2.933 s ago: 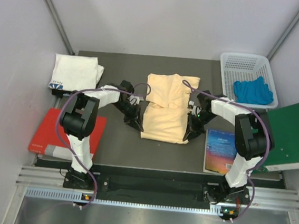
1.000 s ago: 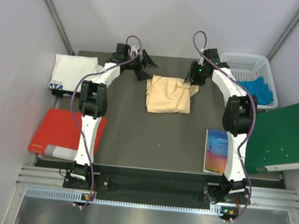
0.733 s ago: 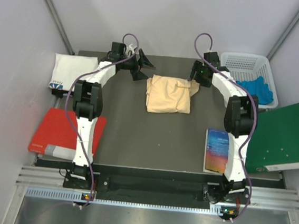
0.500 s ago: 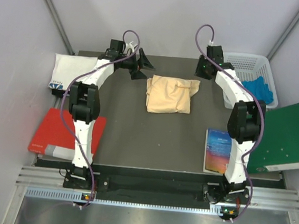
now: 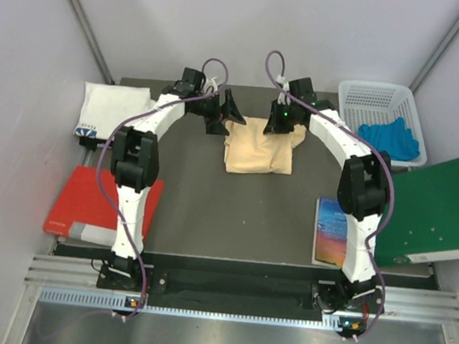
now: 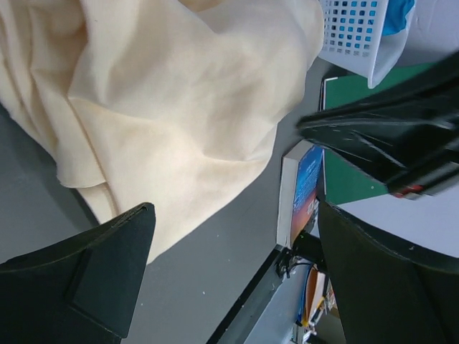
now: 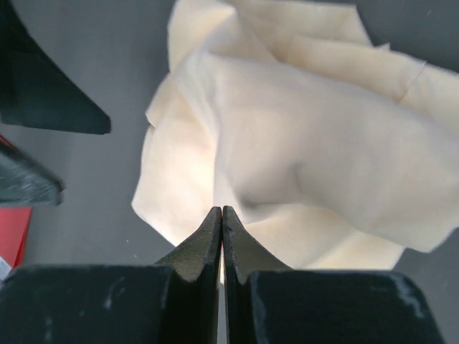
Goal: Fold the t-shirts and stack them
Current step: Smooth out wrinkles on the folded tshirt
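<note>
The pale peach t-shirt (image 5: 256, 150) lies folded into a lumpy rectangle at the back middle of the dark table; it fills the left wrist view (image 6: 165, 107) and the right wrist view (image 7: 315, 143). The white t-shirt (image 5: 115, 111) with a small dark-blue print lies folded at the back left. My left gripper (image 5: 225, 116) stands wide open beside the peach shirt's back left corner, with nothing between its fingers (image 6: 107, 272). My right gripper (image 5: 277, 126) hovers over the shirt's back edge, its jaws pressed together (image 7: 221, 209) with no cloth seen between them.
A white basket (image 5: 379, 101) holding blue cloth (image 5: 389, 138) stands at the back right. A green folder (image 5: 437, 208) and a colourful book (image 5: 336, 231) lie on the right. A red folder (image 5: 100, 204) lies at the front left.
The right gripper has shut and swung left from near the basket to the peach shirt's back edge. The left gripper, still open, has moved right, close to the shirt's back left corner.
</note>
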Robot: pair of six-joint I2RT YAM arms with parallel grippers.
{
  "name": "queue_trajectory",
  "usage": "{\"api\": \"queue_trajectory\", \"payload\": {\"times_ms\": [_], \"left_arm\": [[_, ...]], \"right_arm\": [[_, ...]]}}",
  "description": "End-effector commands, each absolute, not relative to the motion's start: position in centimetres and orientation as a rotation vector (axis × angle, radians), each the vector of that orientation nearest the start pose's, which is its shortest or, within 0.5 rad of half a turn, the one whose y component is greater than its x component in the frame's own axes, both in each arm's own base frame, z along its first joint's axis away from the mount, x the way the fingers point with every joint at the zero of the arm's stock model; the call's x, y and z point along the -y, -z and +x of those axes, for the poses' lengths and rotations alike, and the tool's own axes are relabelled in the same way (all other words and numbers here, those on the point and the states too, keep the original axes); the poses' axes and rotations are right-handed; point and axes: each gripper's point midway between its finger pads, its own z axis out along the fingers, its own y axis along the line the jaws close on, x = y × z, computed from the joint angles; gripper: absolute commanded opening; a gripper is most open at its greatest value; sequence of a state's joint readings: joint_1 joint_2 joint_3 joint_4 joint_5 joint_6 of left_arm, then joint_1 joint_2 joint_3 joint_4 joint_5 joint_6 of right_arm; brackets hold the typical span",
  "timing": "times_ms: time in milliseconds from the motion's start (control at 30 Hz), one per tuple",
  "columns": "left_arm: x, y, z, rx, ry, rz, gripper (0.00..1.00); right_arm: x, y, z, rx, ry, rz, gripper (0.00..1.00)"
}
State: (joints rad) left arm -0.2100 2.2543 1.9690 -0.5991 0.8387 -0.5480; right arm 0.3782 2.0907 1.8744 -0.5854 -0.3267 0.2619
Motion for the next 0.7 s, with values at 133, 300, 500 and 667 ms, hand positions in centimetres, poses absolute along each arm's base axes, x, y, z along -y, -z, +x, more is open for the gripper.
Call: {"api": "queue_trajectory", "payload": {"times_ms": [133,300,500,667], "left_arm": [[27.9,-13.0,49.3,-2.537,1.361,-0.026,0.99],[29.7,-11.7,50.0,-2.54,1.43,-0.047,0.99],[30.2,-11.4,49.7,-2.555,1.438,-0.045,0.99],[29.8,-13.1,49.9,-2.519,1.412,-0.008,0.99]], "right_arm": [[-25.8,-13.7,51.6,-2.427,-0.632,-0.241,0.0],[-24.1,-11.9,55.0,-2.395,-0.461,-0.121,0.0],[-22.3,-7.8,58.1,-2.359,-0.272,-0.027,0.0],[-20.3,-7.4,58.8,-2.338,-0.137,0.014,0.0]]}}
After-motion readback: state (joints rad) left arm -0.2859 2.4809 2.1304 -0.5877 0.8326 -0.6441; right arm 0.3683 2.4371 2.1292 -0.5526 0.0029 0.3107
